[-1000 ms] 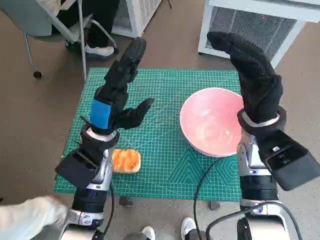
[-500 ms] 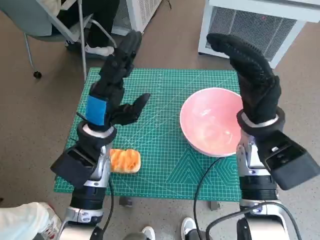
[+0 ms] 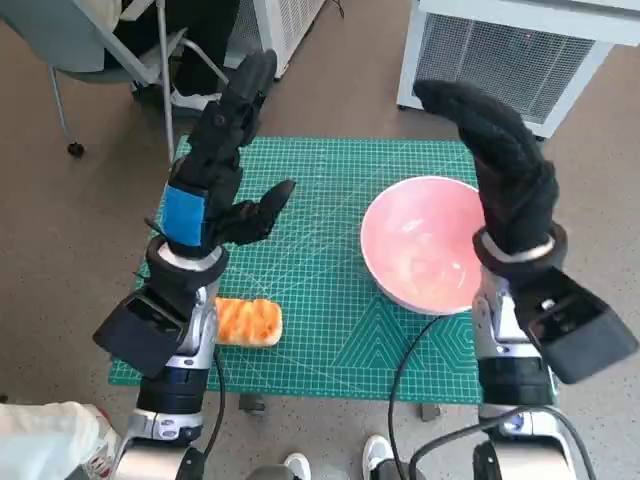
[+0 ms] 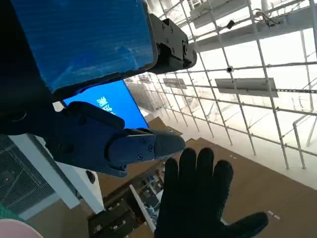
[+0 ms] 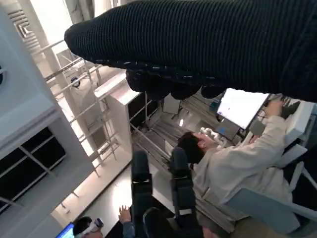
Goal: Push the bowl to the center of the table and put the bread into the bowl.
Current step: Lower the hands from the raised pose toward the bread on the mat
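Above the mat (image 3: pixel 330 300): both hands raised.
Left hand (image 3: pixel 215 165): fingers spread, holding nothing.
Right hand (image 3: pixel 500 160): fingers extended, holding nothing.
Bowl (image 3: pixel 425 245): on the mat's right part.
Bread (image 3: pixel 248 322): near the mat's front left corner.

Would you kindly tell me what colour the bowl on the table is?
The bowl is pale pink inside and out, seen best in the head view.

The pink bowl (image 3: pixel 425 243), upright and empty, sits beneath and just beside the raised right hand (image 3: pixel 500 165), while the orange-topped bread (image 3: pixel 247 322) lies flat below the raised left hand (image 3: pixel 222 165).
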Available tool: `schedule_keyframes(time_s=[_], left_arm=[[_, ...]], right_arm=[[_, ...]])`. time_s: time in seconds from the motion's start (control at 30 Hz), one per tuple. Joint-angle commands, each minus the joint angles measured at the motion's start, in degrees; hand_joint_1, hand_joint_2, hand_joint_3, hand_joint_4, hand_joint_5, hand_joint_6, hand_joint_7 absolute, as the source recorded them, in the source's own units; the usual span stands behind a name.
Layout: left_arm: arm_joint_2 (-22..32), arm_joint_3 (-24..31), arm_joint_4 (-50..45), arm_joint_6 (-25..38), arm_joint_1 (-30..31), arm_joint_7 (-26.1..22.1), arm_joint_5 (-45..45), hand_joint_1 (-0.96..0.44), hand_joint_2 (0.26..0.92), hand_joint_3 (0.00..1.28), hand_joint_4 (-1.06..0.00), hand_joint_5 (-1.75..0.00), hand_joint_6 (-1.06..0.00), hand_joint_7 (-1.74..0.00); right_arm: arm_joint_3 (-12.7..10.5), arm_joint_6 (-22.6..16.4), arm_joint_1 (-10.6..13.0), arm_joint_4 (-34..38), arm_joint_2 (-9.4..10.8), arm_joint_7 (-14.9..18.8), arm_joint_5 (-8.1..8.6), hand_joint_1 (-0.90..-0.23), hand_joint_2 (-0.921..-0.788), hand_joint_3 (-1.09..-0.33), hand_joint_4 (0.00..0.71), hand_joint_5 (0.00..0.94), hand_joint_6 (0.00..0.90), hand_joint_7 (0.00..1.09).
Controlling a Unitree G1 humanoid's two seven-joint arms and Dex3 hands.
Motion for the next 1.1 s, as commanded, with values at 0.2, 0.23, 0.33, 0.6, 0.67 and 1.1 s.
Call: schedule_keyframes(time_s=[0.2, 0.23, 0.33, 0.6, 0.67, 1.1], left_arm=[[1.1, 1.1, 0.4, -1.5, 0.8, -1.2, -2.6, -0.49, 0.921, 0.32, -0.26, 0.0, -0.35, -0.02], [1.2, 1.2, 0.5, -1.5, 0.9, -1.4, -2.9, -0.48, 0.921, 0.31, -0.26, 0.0, -0.35, -0.02], [1.2, 1.5, 0.5, -1.3, 1.1, -1.7, -3.5, -0.46, 0.921, 0.29, -0.26, 0.0, -0.35, -0.02], [0.9, 1.9, -0.7, -0.2, 2.1, -2.1, -4.9, -0.43, 0.921, 0.24, -0.26, 0.0, -0.35, -0.01], [1.0, 2.0, -1.1, 0.0, 2.4, -2.2, -5.1, -0.43, 0.921, 0.24, -0.27, -0.01, -0.36, -0.02], [1.6, 2.7, -2.2, 0.8, 3.0, -1.4, -3.8, -0.43, 0.921, 0.23, -0.28, -0.01, -0.37, -0.02]], right_arm=[[-7.5, -4.3, 4.4, 9.0, -4.5, -6.3, -2.95, -0.527, -0.921, -0.87, 0.18, 0.073, -0.001, 0.51], [-8.4, -4.7, 4.6, 10.6, -4.7, -7.3, -3.17, -0.526, -0.921, -0.869, 0.18, 0.075, -0.001, 0.5], [-10.0, -5.6, 4.9, 14.6, -5.2, -9.8, -3.64, -0.522, -0.921, -0.87, 0.178, 0.077, -0.001, 0.5], [-12.5, -5.5, 6.0, 24.4, -5.4, -18.6, -6.78, -0.474, -0.921, -0.9, 0.179, 0.08, -0.001, 0.49], [-12.6, -5.1, 6.2, 26.4, -5.3, -20.1, -7.11, -0.46, -0.921, -0.918, 0.177, 0.08, -0.001, 0.46], [-12.0, -0.6, 4.4, 38.1, -1.7, -22.8, -5.42, -0.429, -0.921, -0.977, 0.172, 0.081, -0.001, 0.44]])
